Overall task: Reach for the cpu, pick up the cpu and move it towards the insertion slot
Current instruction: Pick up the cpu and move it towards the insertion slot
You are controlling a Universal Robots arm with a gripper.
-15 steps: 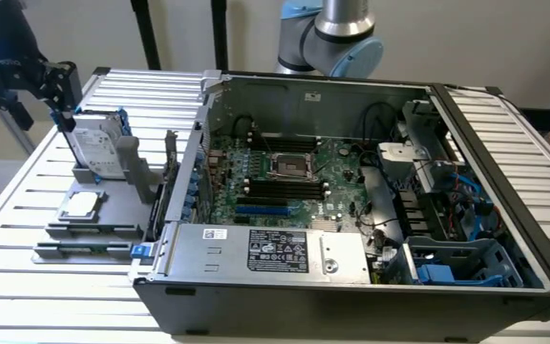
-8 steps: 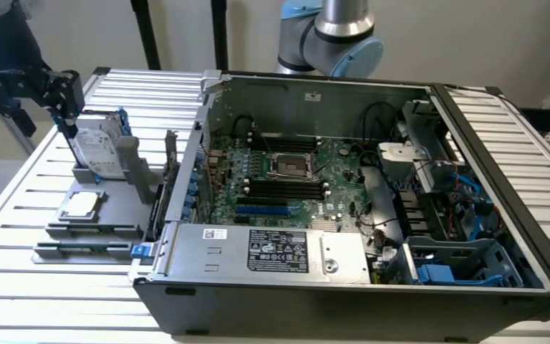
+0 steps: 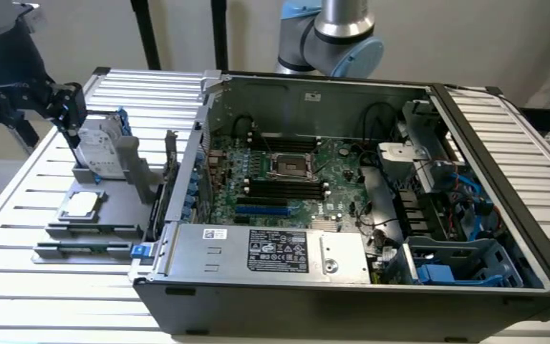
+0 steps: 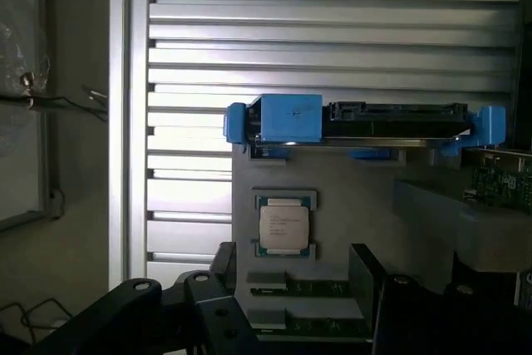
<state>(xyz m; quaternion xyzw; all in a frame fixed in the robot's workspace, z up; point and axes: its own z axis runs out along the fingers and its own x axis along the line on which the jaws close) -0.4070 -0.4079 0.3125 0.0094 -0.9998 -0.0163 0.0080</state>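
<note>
Dark fingers of the end effector frame the wrist view, standing well apart with nothing between them, so it is open and empty. Past them lies the cpu, flat with its silvery top up, seated in a square recess of a grey fixture; a green memory stick lies on one side of it and the hard drive with blue rails stands on the other.

In the exterior view the end effector hangs at the exterior view's left, up beside the upright hard drive; the cpu sits lower in the fixture, apart from the fingers and untouched. The insertion slot shows as a shiny frame with a dark centre on the green board inside the open computer case, well apart from the cpu; the fixture rests on the slatted bench.

The step in hand looks like the reach. By my judgement it goes best with the jaws kept wide and squared to two opposite edges of the chip, centred over it; the descent should run straight and clear of the hard drive, since the recess walls leave little room for a skewed approach.
</note>
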